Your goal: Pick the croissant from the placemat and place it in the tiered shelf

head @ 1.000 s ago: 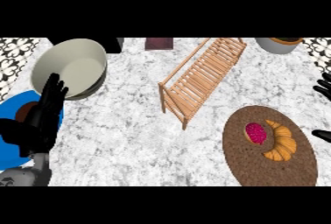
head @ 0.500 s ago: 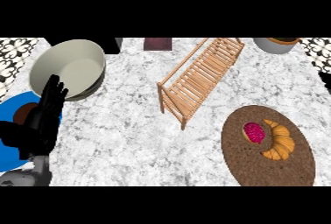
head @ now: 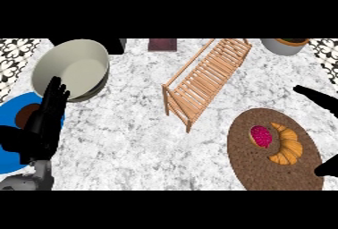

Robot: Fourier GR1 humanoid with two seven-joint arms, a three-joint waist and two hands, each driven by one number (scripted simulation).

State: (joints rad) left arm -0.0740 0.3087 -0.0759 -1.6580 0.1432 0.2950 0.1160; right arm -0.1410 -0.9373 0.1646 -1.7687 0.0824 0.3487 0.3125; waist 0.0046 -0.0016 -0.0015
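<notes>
A golden croissant (head: 289, 146) lies on the round brown placemat (head: 264, 175) at the right, touching a pink, brown-rimmed item (head: 261, 135) on its left. The wooden slatted tiered shelf (head: 204, 78) lies slanted in the upper middle of the counter. Only part of my right hand (head: 318, 96) shows at the right edge. One straight finger points left above the placemat, and its thumb tip is lower down by the mat's right rim. It holds nothing and stays clear of the croissant. My left hand (head: 45, 121) rests open at the left, fingers up.
A large beige bowl (head: 71, 67) stands at the upper left. Below it, a blue plate (head: 13, 129) carries a brown item, partly behind my left hand. Along the back edge are a dark red box (head: 162, 44) and a grey pot (head: 284, 44).
My right hand slipped almost out of view at the right edge, then came back in, lower and nearer the placemat. The left hand has stayed still.
</notes>
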